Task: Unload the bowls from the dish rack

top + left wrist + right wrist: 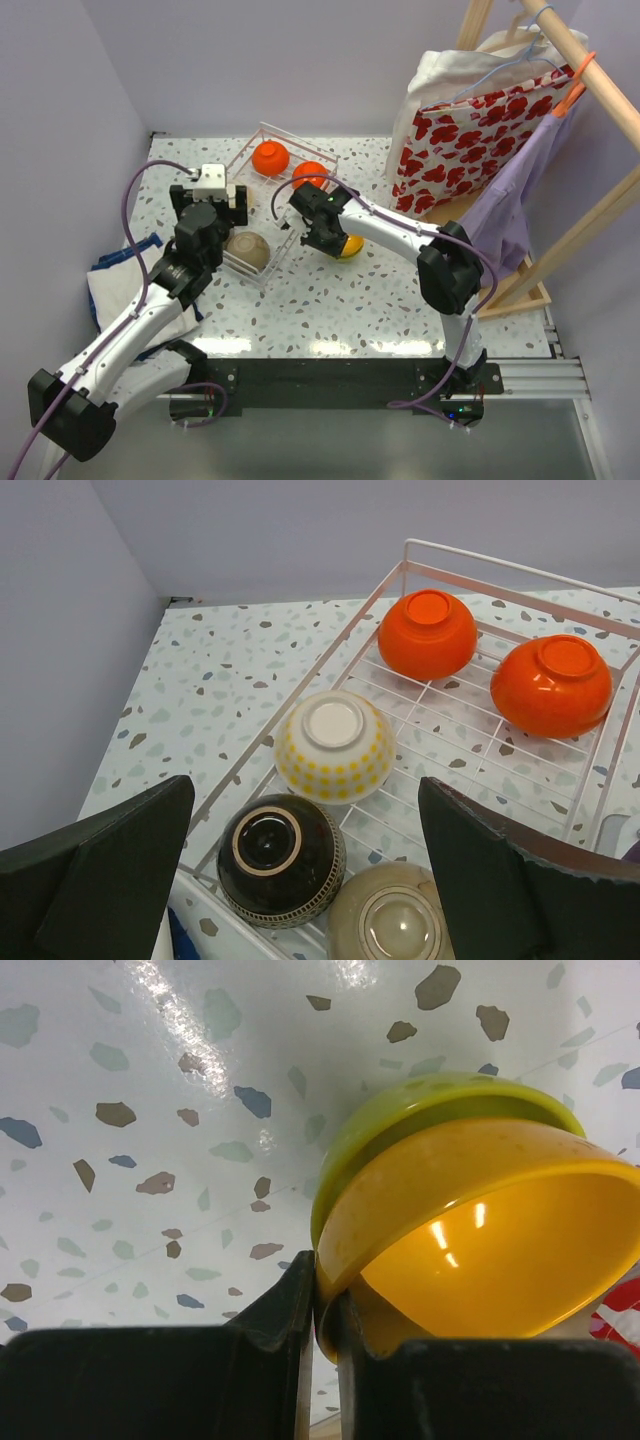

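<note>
The white dish rack (450, 720) holds five bowls yet to come out: two orange-red bowls (427, 633), a cream bowl (334, 745), a dark brown bowl (281, 858) and a tan bowl (390, 915). Out on the table (150, 1060), the yellow bowl (500, 1230) leans in the green bowl (400, 1120), its rim pinched by the right claw (325, 1280). The left claw (305, 785) hangs wide apart above, with nothing blocking it.

The speckled table (380, 300) holds the dish rack (440, 720) by its far edge. Near the middle sits a green bowl (420, 1105) with a yellow bowl (500, 1250) in it.

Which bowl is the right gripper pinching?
The glossy yellow-orange round bowl, rim pinched by the right gripper; it sits nested inside the lime green bowl.
</note>
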`<act>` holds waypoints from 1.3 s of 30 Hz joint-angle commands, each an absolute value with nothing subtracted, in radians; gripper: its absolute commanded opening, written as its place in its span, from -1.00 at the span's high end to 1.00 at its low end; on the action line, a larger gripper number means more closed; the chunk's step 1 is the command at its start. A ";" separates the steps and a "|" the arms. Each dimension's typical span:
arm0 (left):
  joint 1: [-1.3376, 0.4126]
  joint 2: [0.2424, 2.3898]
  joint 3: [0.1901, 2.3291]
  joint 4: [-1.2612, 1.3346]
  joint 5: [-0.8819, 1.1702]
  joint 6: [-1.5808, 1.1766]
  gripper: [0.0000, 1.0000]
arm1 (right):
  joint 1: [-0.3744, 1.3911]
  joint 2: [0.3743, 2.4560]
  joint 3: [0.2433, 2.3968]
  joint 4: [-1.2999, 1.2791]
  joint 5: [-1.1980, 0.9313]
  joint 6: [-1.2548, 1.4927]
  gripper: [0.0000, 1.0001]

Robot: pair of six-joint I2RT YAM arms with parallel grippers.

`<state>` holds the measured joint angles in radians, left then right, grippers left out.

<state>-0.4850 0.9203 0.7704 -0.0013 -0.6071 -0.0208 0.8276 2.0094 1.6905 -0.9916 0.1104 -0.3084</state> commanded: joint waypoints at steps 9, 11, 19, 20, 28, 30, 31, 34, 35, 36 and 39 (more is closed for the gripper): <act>-0.492 0.905 0.759 0.066 -0.603 -0.006 -0.99 | 0.851 1.983 1.721 -1.008 0.184 -0.288 0.17; -0.492 0.910 0.759 0.069 -0.601 -0.006 -0.99 | 0.856 1.982 1.712 -1.002 0.205 -0.273 0.15; -0.492 0.916 0.758 0.069 -0.583 -0.008 -0.99 | 0.873 1.922 1.667 -0.931 0.219 -0.216 0.14; -0.492 0.916 0.758 0.069 -0.583 -0.009 -0.99 | 0.879 1.916 1.661 -0.925 0.219 -0.204 0.14; -0.492 0.913 0.758 0.064 -0.578 -0.009 -0.99 | 0.902 1.849 1.617 -0.832 0.199 -0.160 0.10; -0.491 0.911 0.758 0.066 -0.577 -0.009 -0.99 | 0.904 1.830 1.606 -0.802 0.204 -0.146 0.10; -0.492 0.911 0.758 0.066 -0.575 -0.009 -0.99 | 0.904 1.827 1.600 -0.793 0.206 -0.138 0.10; -0.492 0.908 0.758 0.066 -0.572 -0.009 -0.99 | 0.904 1.816 1.565 -0.749 0.204 -0.129 0.09; -0.492 0.907 0.758 0.066 -0.572 -0.008 -0.99 | 0.904 1.818 1.554 -0.739 0.204 -0.126 0.09; -0.492 0.907 0.758 0.066 -0.572 -0.008 -0.99 | 0.904 1.821 1.539 -0.726 0.203 -0.124 0.10; -0.491 0.907 0.756 0.067 -0.566 -0.009 -0.99 | 0.904 1.822 1.497 -0.690 0.195 -0.118 0.11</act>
<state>-0.4870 0.9207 0.7700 0.0063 -0.5785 -0.0139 0.9012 1.8462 1.5490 -0.7696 0.1932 -0.1467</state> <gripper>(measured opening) 0.994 0.450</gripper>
